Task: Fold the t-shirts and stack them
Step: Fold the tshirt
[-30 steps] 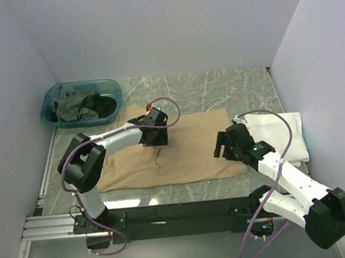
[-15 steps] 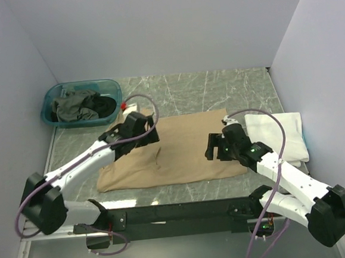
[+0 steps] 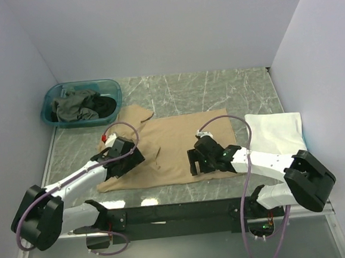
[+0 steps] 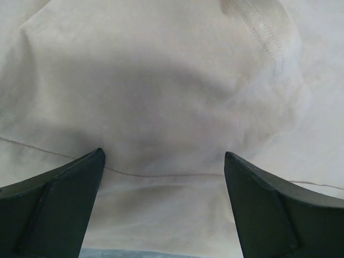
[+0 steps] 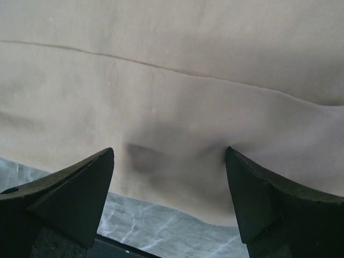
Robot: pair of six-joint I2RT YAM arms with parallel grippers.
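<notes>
Tan t-shirt (image 3: 173,138): lay spread flat, its near hem beneath both claws. Left gripper (image 3: 122,163), right gripper (image 3: 194,163): we logged both drawn back from mid-shirt to that hem, jaws wide, holding nothing (fold grasp likely next).

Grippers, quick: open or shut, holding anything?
Left gripper: open over the flat tan cloth t-shirt, holding nothing.
Right gripper: open over the same t-shirt, holding nothing.
</notes>
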